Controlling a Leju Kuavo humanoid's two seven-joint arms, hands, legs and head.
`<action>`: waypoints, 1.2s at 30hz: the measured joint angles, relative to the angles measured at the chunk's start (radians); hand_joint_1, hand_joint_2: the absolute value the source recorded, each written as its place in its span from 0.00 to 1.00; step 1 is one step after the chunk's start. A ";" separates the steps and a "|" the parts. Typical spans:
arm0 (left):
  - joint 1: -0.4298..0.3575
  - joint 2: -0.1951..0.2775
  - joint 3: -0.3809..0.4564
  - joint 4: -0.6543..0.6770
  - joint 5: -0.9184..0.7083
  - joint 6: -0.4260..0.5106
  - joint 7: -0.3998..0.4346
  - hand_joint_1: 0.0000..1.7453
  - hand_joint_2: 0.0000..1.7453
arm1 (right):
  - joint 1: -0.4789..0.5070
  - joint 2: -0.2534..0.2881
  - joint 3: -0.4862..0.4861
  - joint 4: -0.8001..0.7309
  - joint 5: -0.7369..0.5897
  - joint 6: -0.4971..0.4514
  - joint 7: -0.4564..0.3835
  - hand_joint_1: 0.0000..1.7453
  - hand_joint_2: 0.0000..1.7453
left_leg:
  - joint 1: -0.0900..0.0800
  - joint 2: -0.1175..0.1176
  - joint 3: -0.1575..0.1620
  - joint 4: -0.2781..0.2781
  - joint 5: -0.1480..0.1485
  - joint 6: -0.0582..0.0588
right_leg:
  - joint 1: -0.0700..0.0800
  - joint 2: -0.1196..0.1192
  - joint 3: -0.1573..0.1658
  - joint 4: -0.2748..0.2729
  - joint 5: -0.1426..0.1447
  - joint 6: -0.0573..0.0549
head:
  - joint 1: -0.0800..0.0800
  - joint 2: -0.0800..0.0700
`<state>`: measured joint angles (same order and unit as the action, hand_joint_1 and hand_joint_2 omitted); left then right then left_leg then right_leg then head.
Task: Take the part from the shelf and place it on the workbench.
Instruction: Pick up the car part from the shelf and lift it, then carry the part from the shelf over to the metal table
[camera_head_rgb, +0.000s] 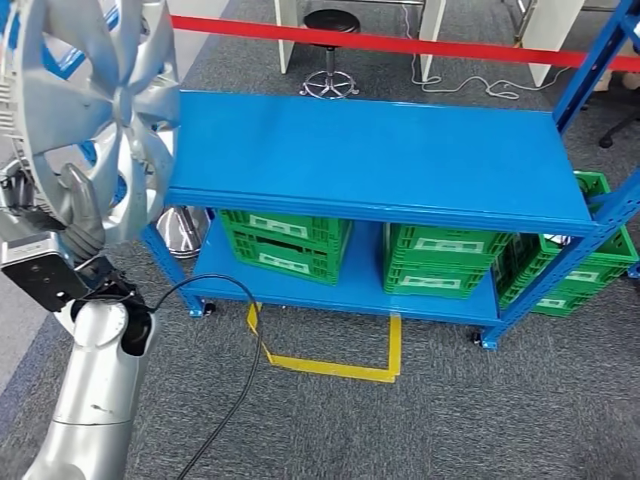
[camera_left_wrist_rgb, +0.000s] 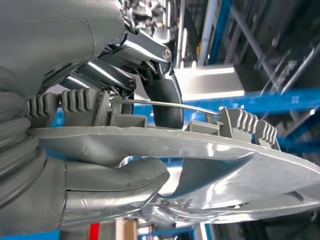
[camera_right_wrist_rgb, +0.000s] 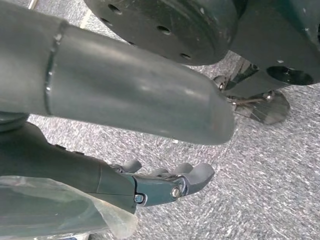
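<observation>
Grey carpeted floor (camera_head_rgb: 453, 420), marked with yellow tape (camera_head_rgb: 332, 365) and crossed by a red barrier strip (camera_head_rgb: 392, 44) at the far side. Blue steel shelf unit (camera_head_rgb: 377, 150) at centre, top deck bare; lower deck loaded with green plastic crates (camera_head_rgb: 287, 243), further crates just beside the right-hand upright. Silver spoked wheel cover (camera_head_rgb: 90, 110) raised at upper left, off the shelf, standing nearly on edge. Left hand (camera_head_rgb: 75, 215) clamped on the cover's lower rim: thumb (camera_left_wrist_rgb: 113, 185) under the face, dark fingertips (camera_left_wrist_rgb: 166, 102) over the ribbed back edge. Right hand (camera_right_wrist_rgb: 166, 182) hanging above the carpet, fingers nearly straight, holding nothing. Black cable (camera_head_rgb: 226, 380) trailing from the left forearm.
</observation>
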<state>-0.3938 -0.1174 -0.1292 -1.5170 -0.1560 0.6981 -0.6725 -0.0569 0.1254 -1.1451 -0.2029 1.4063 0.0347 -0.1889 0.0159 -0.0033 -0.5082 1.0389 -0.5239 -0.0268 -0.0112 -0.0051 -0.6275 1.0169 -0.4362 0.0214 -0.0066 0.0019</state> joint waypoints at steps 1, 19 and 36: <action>0.001 0.001 0.003 -0.004 0.001 0.000 -0.001 1.00 1.00 | 0.000 0.000 -0.001 0.000 0.000 0.000 0.000 0.00 0.00 | -0.003 -0.001 0.006 -0.019 -0.008 0.006 | 0.000 0.000 -0.007 0.001 0.008 0.008 | 0.001 0.000; 0.023 -0.005 0.058 -0.057 -0.095 0.000 -0.020 1.00 1.00 | -0.001 0.002 -0.004 0.000 0.000 -0.004 -0.006 0.00 0.00 | -0.024 0.003 -0.170 -0.019 0.147 0.034 | 0.014 0.002 0.151 -0.042 -0.107 -0.019 | 0.005 0.000; 0.054 -0.001 0.094 -0.123 -0.121 0.000 -0.020 1.00 1.00 | 0.006 0.007 -0.009 0.000 -0.002 -0.004 -0.011 0.00 0.00 | -0.007 0.005 -0.027 -0.033 0.027 0.053 | 0.007 0.003 -0.052 0.056 -0.042 0.019 | 0.002 0.000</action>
<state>-0.3395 -0.1187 -0.0352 -1.6399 -0.2766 0.6984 -0.6928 -0.0512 0.1324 -1.1540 -0.2029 1.4044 0.0305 -0.2003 0.0092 0.0014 -0.5353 1.0063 -0.4970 0.0260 -0.0045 -0.0021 -0.6798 1.0728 -0.4784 0.0405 -0.0043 0.0019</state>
